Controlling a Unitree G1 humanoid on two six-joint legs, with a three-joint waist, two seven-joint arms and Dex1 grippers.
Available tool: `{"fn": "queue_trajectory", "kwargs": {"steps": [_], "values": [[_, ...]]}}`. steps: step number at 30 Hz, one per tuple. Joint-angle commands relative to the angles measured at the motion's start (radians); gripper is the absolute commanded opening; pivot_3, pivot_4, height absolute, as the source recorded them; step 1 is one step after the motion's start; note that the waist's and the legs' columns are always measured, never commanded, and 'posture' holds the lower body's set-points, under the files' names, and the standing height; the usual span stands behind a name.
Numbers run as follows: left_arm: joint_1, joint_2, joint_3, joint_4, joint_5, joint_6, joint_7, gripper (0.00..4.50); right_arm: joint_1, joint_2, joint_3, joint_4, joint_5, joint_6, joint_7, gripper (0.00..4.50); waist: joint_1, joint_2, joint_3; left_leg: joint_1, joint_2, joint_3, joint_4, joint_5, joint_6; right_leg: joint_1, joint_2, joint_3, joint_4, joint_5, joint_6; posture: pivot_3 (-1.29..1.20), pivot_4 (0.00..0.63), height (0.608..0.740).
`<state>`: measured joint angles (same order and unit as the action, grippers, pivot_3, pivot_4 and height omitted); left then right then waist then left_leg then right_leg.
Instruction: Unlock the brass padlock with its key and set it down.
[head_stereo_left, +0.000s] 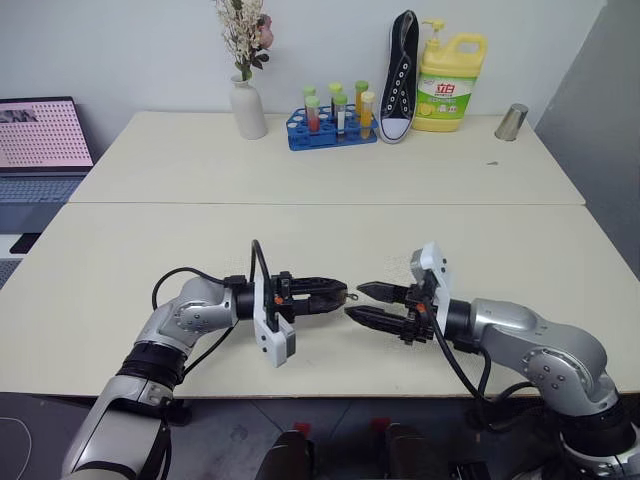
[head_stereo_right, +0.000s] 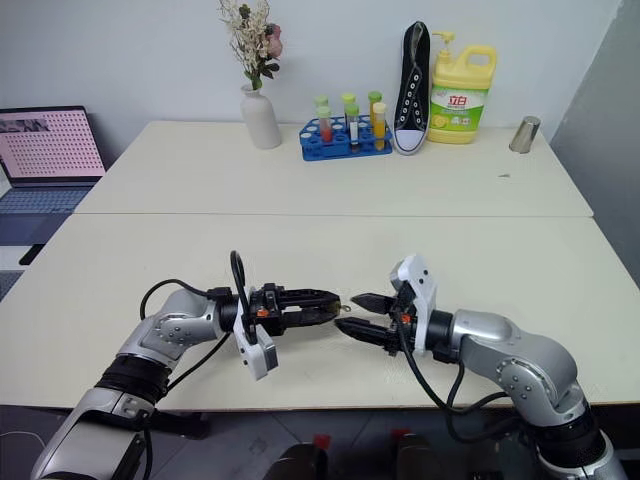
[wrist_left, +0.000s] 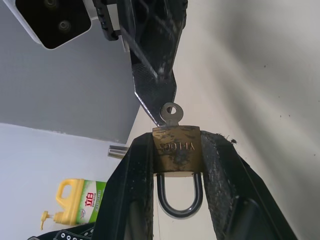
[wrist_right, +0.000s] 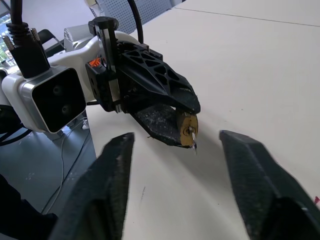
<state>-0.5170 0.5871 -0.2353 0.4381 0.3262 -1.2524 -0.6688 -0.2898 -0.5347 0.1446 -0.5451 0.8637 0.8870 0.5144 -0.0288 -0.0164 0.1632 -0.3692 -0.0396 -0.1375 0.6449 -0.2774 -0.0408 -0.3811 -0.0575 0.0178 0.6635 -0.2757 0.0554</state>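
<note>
Even, bright indoor light, soft shadows, no glare; close end effector fingers (wrist_right: 112, 185) slightly blurred.

Two cream tables (head_stereo_left: 300, 180) stand against a white wall (head_stereo_left: 130, 50).

Key (wrist_left: 170, 114) in brass padlock (wrist_left: 177, 152), between left jaws.

Between the left pincer's (wrist_left: 177, 185) black fingers, the small golden-brass rectangular padlock (wrist_left: 176, 156) shows only one face; its sides are covered by the pads. The thin silvery metal key's (wrist_left: 170, 114) blade is hidden inside the padlock body, only its round head protruding. The black shoe beyond is cut off by the picture's edge.
</note>
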Motion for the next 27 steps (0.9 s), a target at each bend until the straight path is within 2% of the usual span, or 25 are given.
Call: {"fn": "queue_trajectory", "kwargs": {"steps": [1,4,17,20,23,27], "values": [[-0.011,0.011,-0.006,-0.035,0.000,0.007,0.040,0.97,-0.011,0.014,-0.001,-0.021,0.000,0.006,0.005,1.23,0.000,0.000,0.000,0.000,0.000,0.000,0.000,0.000,0.000,0.000,0.000,0.000,0.000,0.000,0.000,0.00,0.150,0.740],[-0.013,0.017,-0.015,-0.039,0.001,0.011,0.054,0.97,-0.010,0.019,0.000,-0.024,-0.008,0.012,0.009,0.08,0.000,0.000,0.000,0.000,0.000,0.000,0.000,0.000,0.000,0.000,0.000,0.000,0.000,0.000,0.000,0.00,0.150,0.740],[-0.010,0.021,-0.029,-0.067,0.017,0.045,0.095,0.97,-0.012,0.039,-0.025,-0.021,-0.013,0.009,0.013,0.00,0.000,0.000,0.000,0.000,0.000,0.000,0.000,0.000,0.000,0.000,0.000,0.000,0.000,0.000,0.000,0.00,0.150,0.740],[-0.007,0.025,-0.033,-0.074,0.020,0.052,0.104,0.97,-0.013,0.048,-0.049,-0.012,-0.014,0.006,0.012,0.57,0.000,0.000,0.000,0.000,0.000,0.000,0.000,0.000,0.000,0.000,0.000,0.000,0.000,0.000,0.000,0.00,0.150,0.740],[-0.006,0.027,-0.038,-0.081,0.021,0.059,0.112,0.97,-0.009,0.041,-0.050,-0.011,-0.018,0.021,0.015,1.58,0.000,0.000,0.000,0.000,0.000,0.000,0.000,0.000,0.000,0.000,0.000,0.000,0.000,0.000,0.000,0.00,0.150,0.740],[-0.005,0.026,-0.043,-0.086,0.021,0.066,0.117,0.97,0.004,0.021,-0.023,-0.019,-0.020,0.040,0.037,1.65,0.000,0.000,0.000,0.000,0.000,0.000,0.000,0.000,0.000,0.000,0.000,0.000,0.000,0.000,0.000,0.00,0.150,0.740]]}}
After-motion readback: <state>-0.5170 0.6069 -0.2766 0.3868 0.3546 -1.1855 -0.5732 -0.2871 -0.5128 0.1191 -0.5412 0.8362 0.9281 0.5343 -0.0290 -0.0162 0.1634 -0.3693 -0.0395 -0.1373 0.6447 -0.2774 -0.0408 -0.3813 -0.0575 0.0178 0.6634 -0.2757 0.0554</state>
